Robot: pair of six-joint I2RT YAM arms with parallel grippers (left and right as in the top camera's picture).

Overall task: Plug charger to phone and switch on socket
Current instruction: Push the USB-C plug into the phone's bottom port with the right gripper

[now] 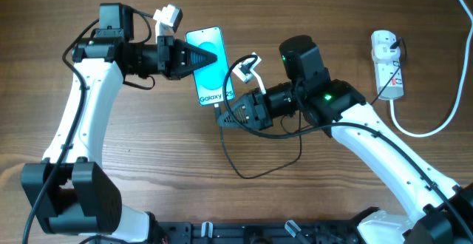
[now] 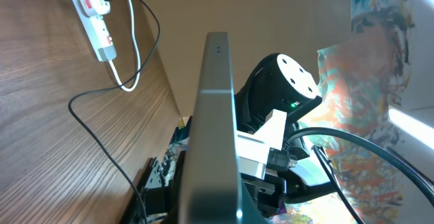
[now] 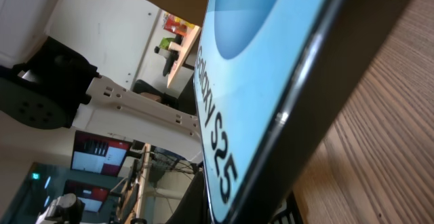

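1. the phone (image 1: 214, 78) is mid-table, with the left fingers (image 1: 207, 58) closed across it.
2. the right fingers (image 1: 225, 114) sit at its near end with the charger (image 1: 242, 176); plugging looks underway, not confirmed.
3. the socket (image 1: 387, 61) lies far right, apparently untouched.
4. the plug tip, the port and the switch setting cannot be made out.

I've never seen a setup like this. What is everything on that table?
Rectangular smartphone with teal-blue screen: one, centre-left, in the left jaws.
Long thin black cable: one, looping on the wood below the phone.
White elongated power strip with red marks: one, far right.
White lead: one, curving from the strip toward the right edge.
Wooden table: one, brown.
Left arm: one, white and black, jaws shut on the phone.
Right arm: one, white and black, jaws at the phone's lower end.
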